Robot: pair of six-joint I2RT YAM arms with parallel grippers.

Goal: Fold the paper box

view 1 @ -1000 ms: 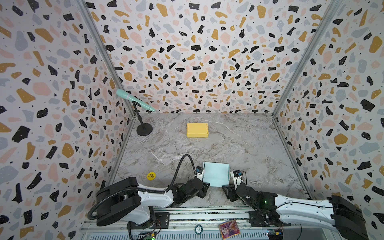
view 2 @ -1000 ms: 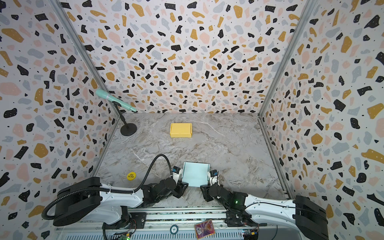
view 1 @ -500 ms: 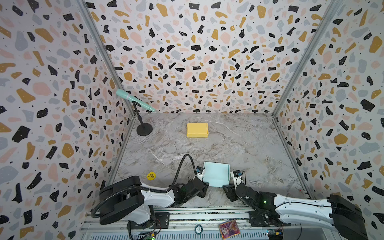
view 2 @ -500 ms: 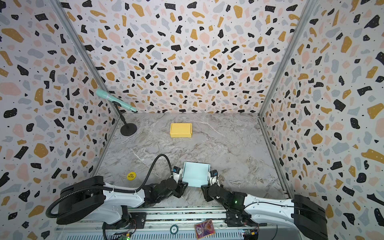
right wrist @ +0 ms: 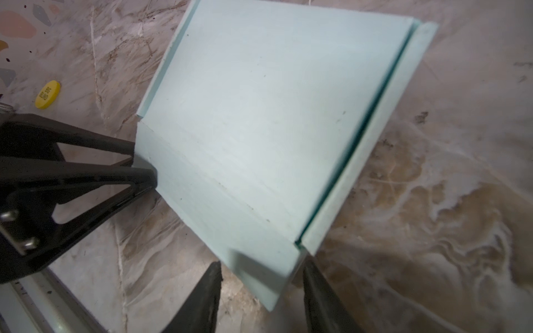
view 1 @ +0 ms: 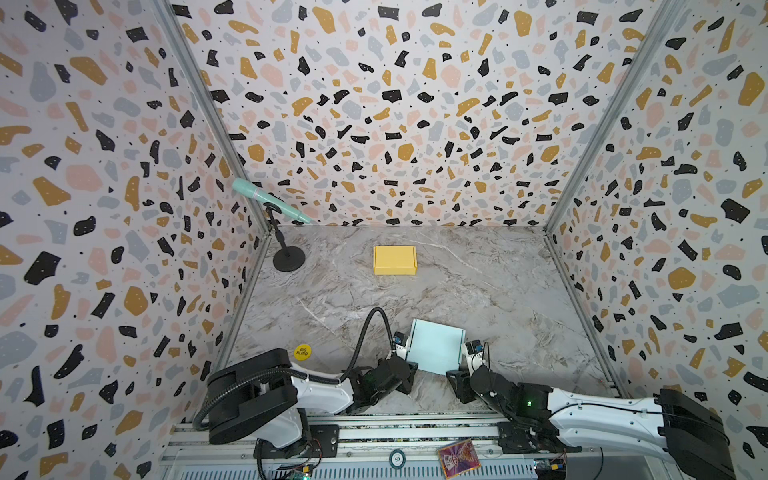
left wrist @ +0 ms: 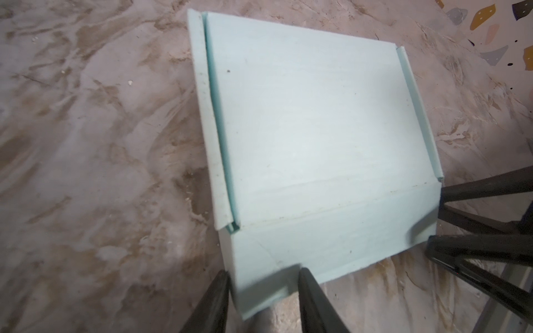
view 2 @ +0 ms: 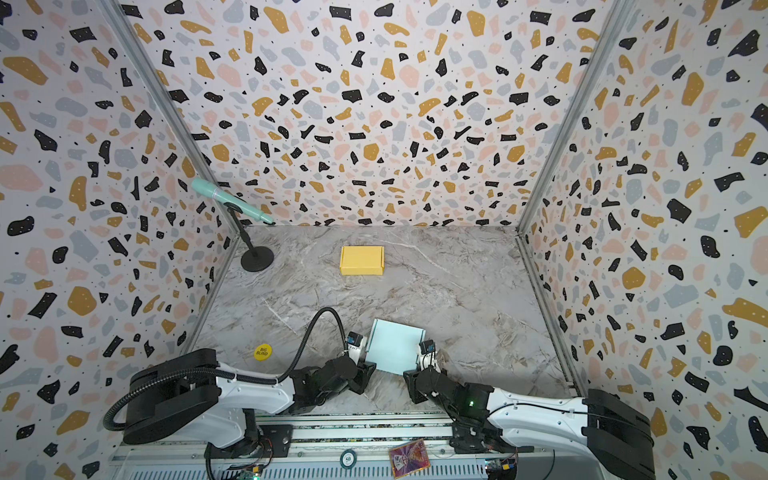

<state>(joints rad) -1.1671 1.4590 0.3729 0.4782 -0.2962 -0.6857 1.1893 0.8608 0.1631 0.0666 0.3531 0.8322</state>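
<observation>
- Since a second ago the box has turned slightly clockwise on the near side of the table, and both arms lie low on either side of it as before. The left arm's dark shoulder housing has shifted a little too.
- Your left gripper is at the box's near left corner. In its wrist view the two fingers stand parted with that corner between them. One finger lies against the box's edge and the other overlaps the sloping front panel. I cannot tell whether they pinch it.
- Your right gripper is at the near right corner. In its wrist view the fingers also straddle the corner, one of them close against the narrow side flap. You cannot tell from this whether it clamps.
- The box is pale blue, with its broad panel facing up. A narrow flap runs along each side edge, and a creased front panel slopes down towards the grippers.
- In the right wrist view the left gripper's tips touch the box's near left corner.
- The yellow box sits closed towards the back, well apart.
- The chip lies behind the left arm.
- The mic stands in the back left corner.
</observation>
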